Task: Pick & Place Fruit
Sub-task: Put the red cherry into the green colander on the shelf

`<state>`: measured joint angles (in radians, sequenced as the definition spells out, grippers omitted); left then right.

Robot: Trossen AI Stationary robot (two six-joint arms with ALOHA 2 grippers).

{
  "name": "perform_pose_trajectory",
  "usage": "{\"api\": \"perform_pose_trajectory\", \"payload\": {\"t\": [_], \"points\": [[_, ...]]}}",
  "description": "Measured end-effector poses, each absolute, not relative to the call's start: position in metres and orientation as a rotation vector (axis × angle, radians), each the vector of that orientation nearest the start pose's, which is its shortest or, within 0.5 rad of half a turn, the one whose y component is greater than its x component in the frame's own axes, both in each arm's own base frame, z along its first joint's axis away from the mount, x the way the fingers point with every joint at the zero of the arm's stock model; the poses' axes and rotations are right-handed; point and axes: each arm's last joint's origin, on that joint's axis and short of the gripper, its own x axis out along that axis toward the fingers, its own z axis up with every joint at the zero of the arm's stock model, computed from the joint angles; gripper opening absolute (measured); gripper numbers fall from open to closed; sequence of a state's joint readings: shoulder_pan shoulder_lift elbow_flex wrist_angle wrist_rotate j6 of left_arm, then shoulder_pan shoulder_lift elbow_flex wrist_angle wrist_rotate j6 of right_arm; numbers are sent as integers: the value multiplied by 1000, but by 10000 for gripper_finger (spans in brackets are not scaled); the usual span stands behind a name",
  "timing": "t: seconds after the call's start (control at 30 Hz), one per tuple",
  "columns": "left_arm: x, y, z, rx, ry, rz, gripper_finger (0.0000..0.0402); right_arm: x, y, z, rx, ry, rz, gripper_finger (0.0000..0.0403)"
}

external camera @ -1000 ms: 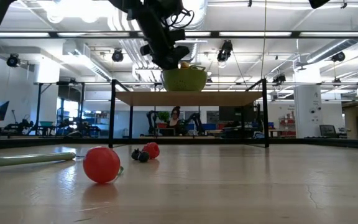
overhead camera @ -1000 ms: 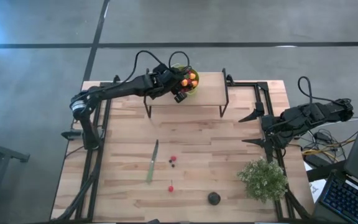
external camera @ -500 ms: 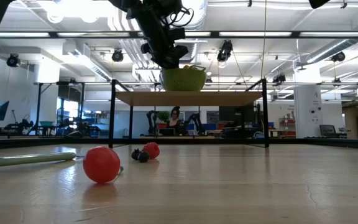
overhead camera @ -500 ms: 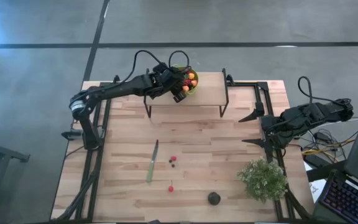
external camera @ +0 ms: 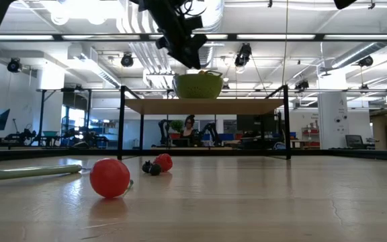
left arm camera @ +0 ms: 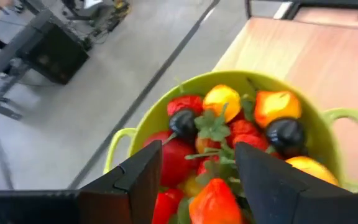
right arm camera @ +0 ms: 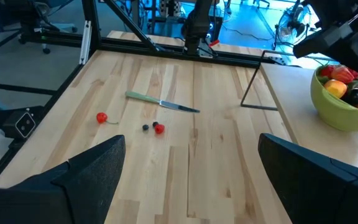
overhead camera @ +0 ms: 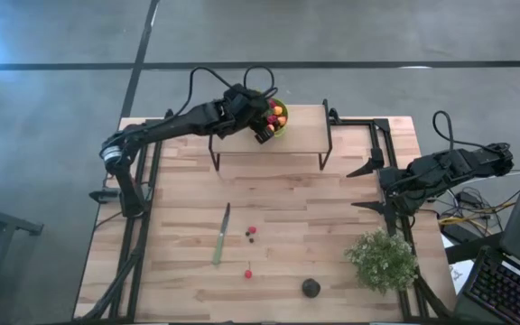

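Note:
A green bowl (left arm camera: 146, 123) piled with red, orange, yellow and dark fruit (left arm camera: 222, 99) stands on a raised wooden shelf (overhead camera: 301, 137) at the table's far side. My left gripper (left arm camera: 197, 186) hovers open just above the bowl (overhead camera: 284, 127), with nothing between its fingers. Loose fruit lies on the table: a red and two small dark pieces (overhead camera: 252, 233) mid-table, a red one (overhead camera: 247, 272) nearer, and a bigger dark round one (overhead camera: 311, 288). At the right edge, my right gripper (overhead camera: 368, 186) waits wide open.
A slim green-handled knife (overhead camera: 221, 234) lies left of the loose fruit. A bushy pale-green plant (overhead camera: 382, 260) stands at the near right. The shelf stands on thin black legs (overhead camera: 215, 155), with free room under it. Bare wood spreads across the middle of the table.
My left gripper has risen a little, straight up from the bowl's left rim, and now hangs higher above the fruit. The bowl and the loose fruit have stayed where they were.

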<state>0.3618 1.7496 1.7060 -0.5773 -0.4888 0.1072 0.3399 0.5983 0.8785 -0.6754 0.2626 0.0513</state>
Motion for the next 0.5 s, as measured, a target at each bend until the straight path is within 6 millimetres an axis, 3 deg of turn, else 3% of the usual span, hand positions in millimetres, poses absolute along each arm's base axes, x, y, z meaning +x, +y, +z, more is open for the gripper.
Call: {"api": "perform_pose_trajectory", "payload": {"t": [0.3,0.5], "points": [[355,142,372,90,731,724,209,105,29,341,-67,379,66,363],[353,124,377,84,801,664,209,105,29,341,-67,379,66,363]]}}
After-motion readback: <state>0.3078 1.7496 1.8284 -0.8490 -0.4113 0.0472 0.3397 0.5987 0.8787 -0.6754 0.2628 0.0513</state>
